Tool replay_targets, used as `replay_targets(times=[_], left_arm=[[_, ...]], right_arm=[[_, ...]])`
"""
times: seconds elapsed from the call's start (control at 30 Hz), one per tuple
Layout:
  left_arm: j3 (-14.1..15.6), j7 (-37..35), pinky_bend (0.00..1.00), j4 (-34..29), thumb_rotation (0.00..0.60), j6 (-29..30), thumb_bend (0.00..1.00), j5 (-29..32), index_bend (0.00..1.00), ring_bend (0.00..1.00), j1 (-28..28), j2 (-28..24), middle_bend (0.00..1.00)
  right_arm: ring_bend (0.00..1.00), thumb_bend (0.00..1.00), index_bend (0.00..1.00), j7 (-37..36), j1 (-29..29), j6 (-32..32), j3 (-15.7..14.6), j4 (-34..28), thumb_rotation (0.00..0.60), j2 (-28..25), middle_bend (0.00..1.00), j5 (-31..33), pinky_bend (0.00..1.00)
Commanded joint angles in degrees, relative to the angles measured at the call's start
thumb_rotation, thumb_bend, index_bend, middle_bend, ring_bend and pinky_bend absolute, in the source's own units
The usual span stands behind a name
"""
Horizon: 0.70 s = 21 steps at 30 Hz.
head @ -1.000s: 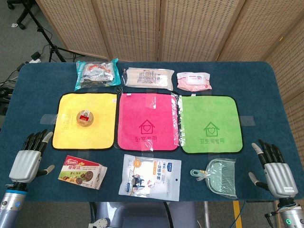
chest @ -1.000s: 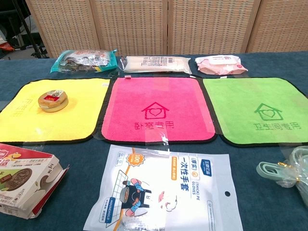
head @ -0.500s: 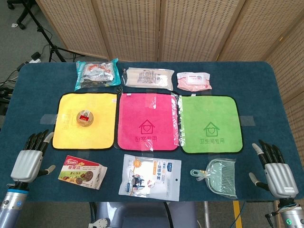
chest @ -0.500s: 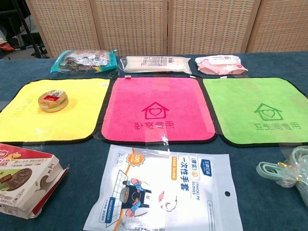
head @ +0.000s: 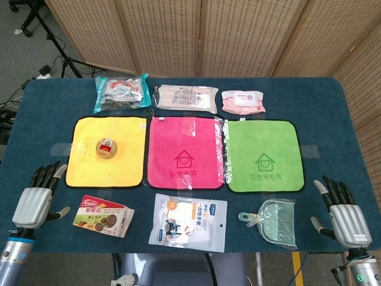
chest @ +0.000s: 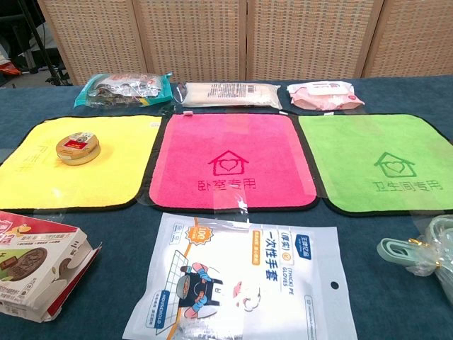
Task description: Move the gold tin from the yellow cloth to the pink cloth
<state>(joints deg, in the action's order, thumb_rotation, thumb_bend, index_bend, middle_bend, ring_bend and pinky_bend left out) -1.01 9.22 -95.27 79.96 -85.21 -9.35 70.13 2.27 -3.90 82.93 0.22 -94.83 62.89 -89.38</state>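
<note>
Three cloths lie in a row across the middle of the dark blue surface point(head: 333, 113): a yellow cloth point(head: 107, 151) at the left of the frame, a pink cloth point(head: 186, 152) in the centre and a green cloth point(head: 262, 155) at the right, each touching or nearly touching its neighbour. The gold tin point(head: 106, 147) sits upright on the yellow cloth, a little above its centre in the head view; the chest view shows it near the cloth's middle, well apart from the pink cloth point(chest: 230, 161).

Both hands hang at the bottom corners of the head view, over the near part of the surface. The left hand point(head: 37, 199) at lower left is empty, its fingers straight and apart with the thumb out to the side. The right hand point(head: 342, 211) at lower right is likewise empty, with fingers spread. Neither touches anything, and neither shows in the chest view.

Along the top of the surface lie a clear snack bag point(head: 122, 92), a long pale packet point(head: 186, 98) and a pink wipes pack point(head: 243, 100). Below the cloths, left to right, are a biscuit box point(head: 102, 215), a bag of disposable gloves point(head: 189, 221) and a pale green dustpan point(head: 275, 221).
</note>
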Motion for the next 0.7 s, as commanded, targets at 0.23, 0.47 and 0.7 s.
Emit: replay_targets(times=[0.23, 0.47, 0.7], left_arm=[[-1.7, -2.6, 0.0, 0.1, 0.6, 1.1, 0.11, 1.8, 0.0, 0.0, 0.2, 1.8, 0.0], [-5.7, -10.4, 0.0, -3.0, 0.6, -1.3, 0.13, 6.0, 0.0, 0.0, -1.5, 1.0, 0.0], [-9.5, -24.1, 0.0, -7.2, 0.6, -10.2, 0.18, 12.6, 0.0, 0.0, -4.6, -3.2, 0.0]], right_arm=[[0.0, 0.34, 0.01, -0.3, 0.2, 0.5, 0.1, 0.0, 0.6, -0.1, 0.0, 0.0, 0.02], [0.0, 0.34, 0.01, -0.4, 0.1, 0.3, 0.2, 0.1, 0.6, -0.1, 0.0, 0.2, 0.02], [0.0, 0.34, 0.01, -0.4, -0.1, -0.2, 0.2, 0.2, 0.6, 0.0, 0.0, 0.3, 0.02]])
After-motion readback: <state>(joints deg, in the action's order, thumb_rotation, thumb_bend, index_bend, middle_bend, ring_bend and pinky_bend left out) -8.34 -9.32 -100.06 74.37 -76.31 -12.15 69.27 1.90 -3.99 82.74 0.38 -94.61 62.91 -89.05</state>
